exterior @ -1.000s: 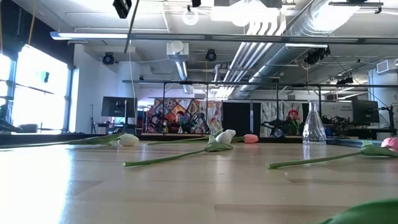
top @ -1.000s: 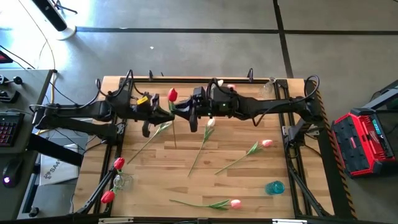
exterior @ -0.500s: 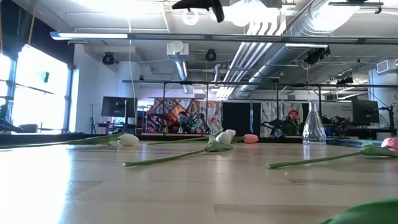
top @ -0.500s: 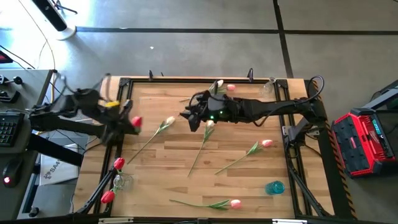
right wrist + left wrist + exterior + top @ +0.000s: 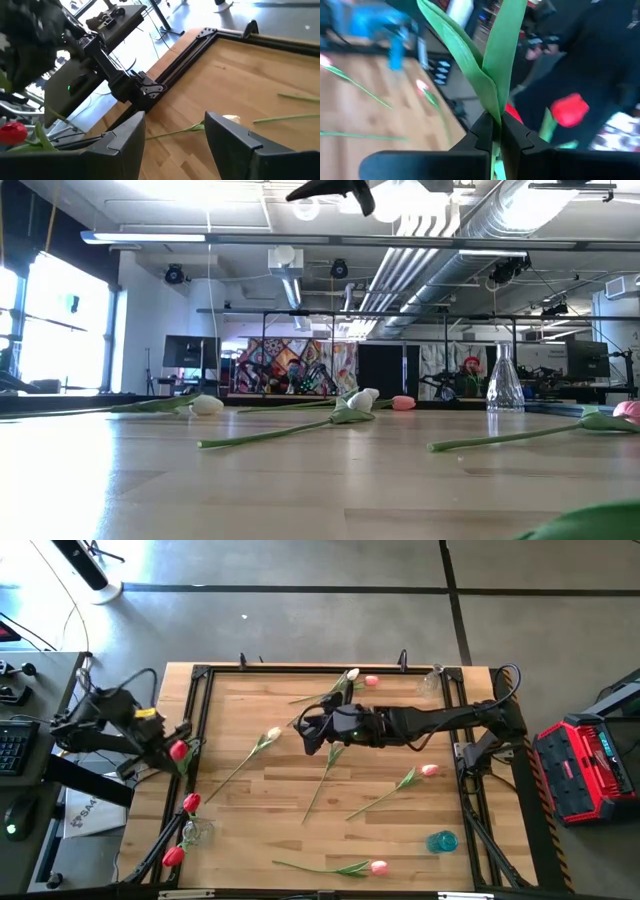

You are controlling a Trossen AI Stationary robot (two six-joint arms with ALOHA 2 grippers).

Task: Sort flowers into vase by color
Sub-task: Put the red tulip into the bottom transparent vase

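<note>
Your left gripper [image 5: 496, 131] is clamped on the stem of a red tulip [image 5: 178, 750], held over the table's [image 5: 390, 840] left edge, just above the clear vase [image 5: 195, 832] at the front-left corner. Two red tulips [image 5: 190, 803] already sit in that vase. Your right gripper [image 5: 175, 131] hangs over mid-table w/ fingers half open, nothing between them. A cream tulip [image 5: 272, 736] lies just left of it, another cream one [image 5: 337, 739] under it. Pink tulips [image 5: 429, 770] lie loose at right, front centre & back edge. A blue vase [image 5: 441, 840] stands front-right; a second clear vase [image 5: 504, 385] at back-right.
</note>
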